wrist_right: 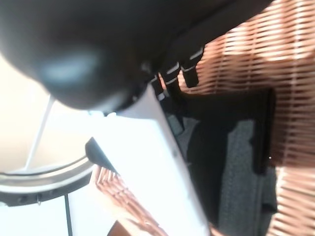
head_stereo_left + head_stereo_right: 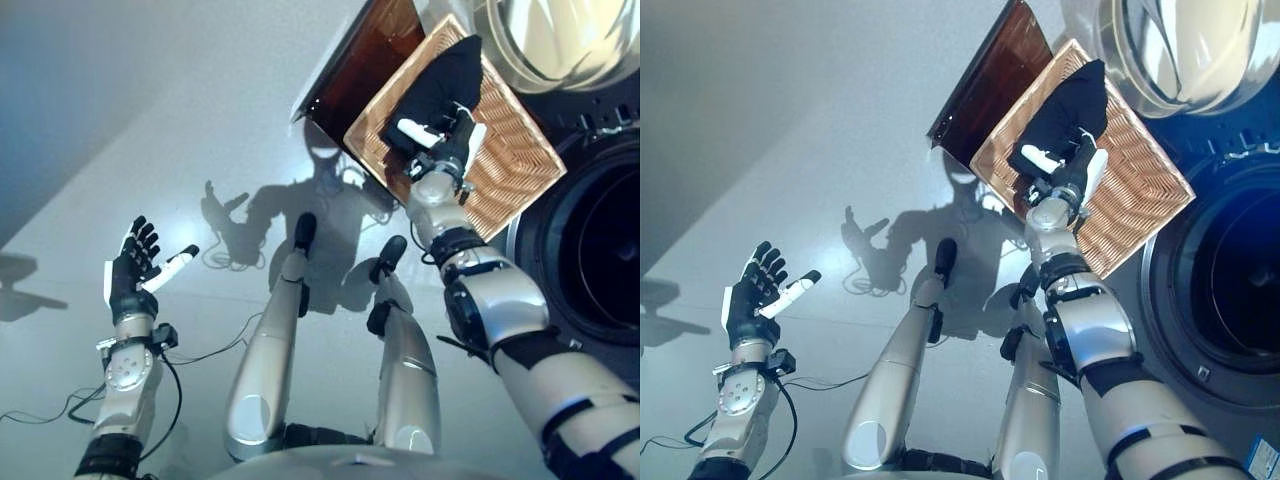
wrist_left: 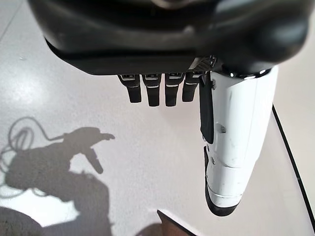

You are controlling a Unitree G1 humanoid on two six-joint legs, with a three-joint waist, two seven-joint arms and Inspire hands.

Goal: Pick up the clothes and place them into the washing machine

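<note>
A flat wicker basket (image 2: 510, 150) sits on a dark wooden stand just beside the washing machine (image 2: 600, 250), whose round drum opening is dark and whose door (image 2: 560, 40) stands swung open past the basket's far corner. A dark garment (image 2: 440, 85) lies heaped in the basket, toward the corner nearest the part of the stand that shows beside the basket on the side away from the machine. The right hand (image 2: 445, 140) reaches over the basket and sits at the near edge of the garment, its white-covered thumb pointing out sideways over the cloth; the right wrist view shows the fingers (image 1: 172, 78) extended down toward the black fabric (image 1: 236, 147) with wicker weave all around, yet whether they actually pinch the cloth or merely touch it cannot be told. The left hand (image 2: 135, 270) hovers well apart from the basket, above bare pale floor (image 2: 150, 120), palm raised with fingers spread and thumb held out, holding nothing; its own wrist view shows the straight fingers (image 3: 152, 91) over the floor
</note>
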